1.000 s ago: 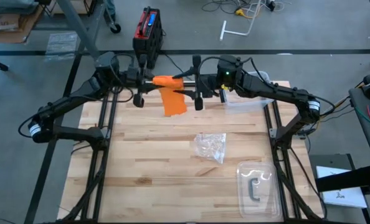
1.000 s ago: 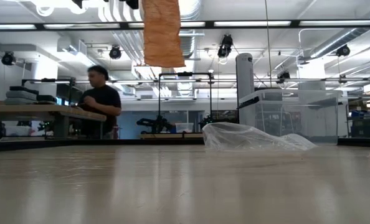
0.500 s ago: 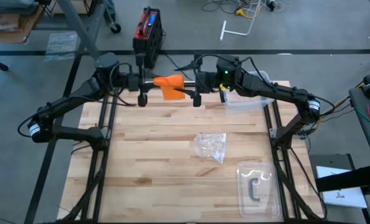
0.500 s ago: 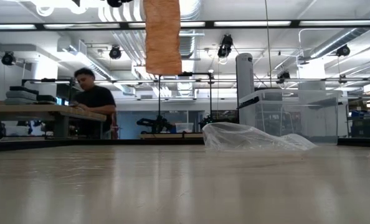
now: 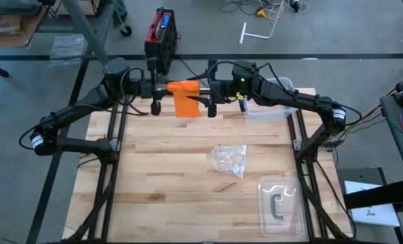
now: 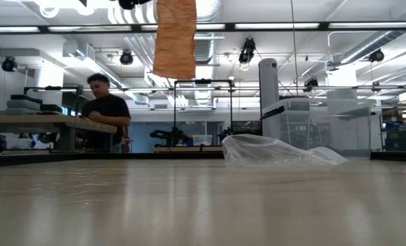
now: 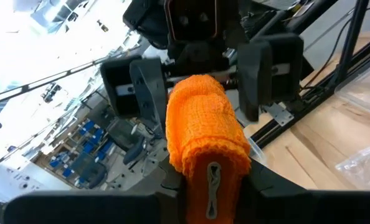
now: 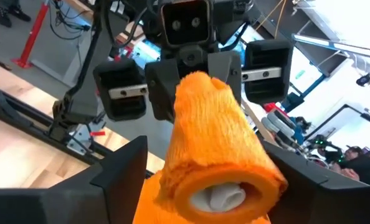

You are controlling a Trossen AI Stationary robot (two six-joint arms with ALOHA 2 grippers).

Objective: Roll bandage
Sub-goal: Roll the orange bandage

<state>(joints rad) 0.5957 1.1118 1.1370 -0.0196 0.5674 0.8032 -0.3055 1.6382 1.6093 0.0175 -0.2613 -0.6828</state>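
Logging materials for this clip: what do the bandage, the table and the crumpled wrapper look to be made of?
Bandage: soft woven orange fabric, matte, with a visible open mesh weave.
Table: pale wood planks, smooth, with grain and seams showing.
Wrapper: thin clear plastic, probably film, glossy and creased.

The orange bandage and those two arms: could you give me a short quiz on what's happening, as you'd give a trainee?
1. True or false: the bandage lies flat on the table.
2. What lies near the middle of the table? A: a crumpled clear wrapper. B: scissors. C: a cup.
3. Which arm's jaws are clamped on the bandage?

Key: 1 false, it is held up in the air with its loose end hanging. 2 A. 3 the left arm's jaws.
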